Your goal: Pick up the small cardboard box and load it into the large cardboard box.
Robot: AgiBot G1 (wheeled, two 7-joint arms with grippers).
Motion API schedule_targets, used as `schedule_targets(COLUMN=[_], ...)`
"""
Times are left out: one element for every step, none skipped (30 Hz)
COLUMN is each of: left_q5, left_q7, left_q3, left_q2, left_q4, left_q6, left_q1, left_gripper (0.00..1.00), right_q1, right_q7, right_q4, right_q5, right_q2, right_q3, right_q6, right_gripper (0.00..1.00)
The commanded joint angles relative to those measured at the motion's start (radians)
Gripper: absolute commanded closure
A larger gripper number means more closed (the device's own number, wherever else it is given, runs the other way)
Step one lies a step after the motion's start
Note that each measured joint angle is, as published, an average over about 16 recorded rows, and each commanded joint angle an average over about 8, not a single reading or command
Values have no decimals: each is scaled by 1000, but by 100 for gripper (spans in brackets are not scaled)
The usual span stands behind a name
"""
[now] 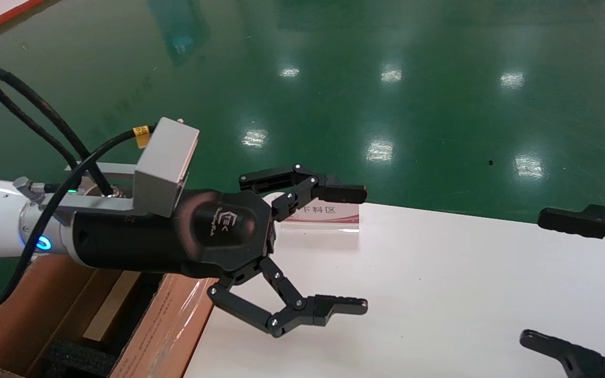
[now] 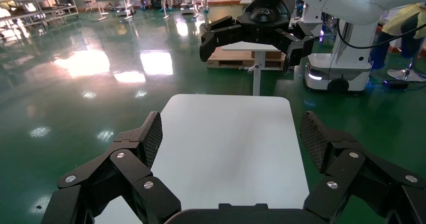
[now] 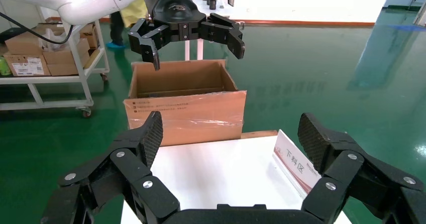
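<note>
The large cardboard box (image 1: 168, 320) stands open at the table's left end, with clear tape on its near flap and black foam (image 1: 79, 359) inside; the right wrist view shows it too (image 3: 183, 111). My left gripper (image 1: 357, 249) hangs open and empty just past the carton's edge, over the white table (image 1: 439, 294). Seen from the right wrist, the left gripper (image 3: 193, 40) is above the carton. My right gripper (image 1: 533, 278) is open and empty at the table's right end. The small cardboard box is not on the table. A flat tan piece (image 1: 108, 307) lies inside the carton; I cannot tell what it is.
A white-and-red sign card (image 1: 323, 215) stands at the table's far edge, and the right wrist view shows the sign card (image 3: 296, 163) close to my right fingers. Green floor surrounds the table. A cart with boxes (image 3: 45, 58) stands beyond the carton.
</note>
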Motion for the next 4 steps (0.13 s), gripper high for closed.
schedule_targets(left_q5=[0, 0, 0, 0], left_q7=[0, 0, 0, 0], left_q3=[1, 1, 1, 1], left_q2=[0, 0, 0, 0], left_q4=[0, 0, 0, 0], left_q6=[0, 0, 0, 0], left_q1=[-1, -1, -1, -1], left_gripper=[0, 0, 0, 0], right_q1=[0, 0, 0, 0], right_q7=[0, 0, 0, 0], right_q4=[0, 0, 0, 0], right_q5=[0, 0, 0, 0], right_q2=[0, 0, 0, 0], right_q3=[0, 0, 0, 0], right_q6=[0, 0, 0, 0], right_gripper=[0, 0, 0, 0])
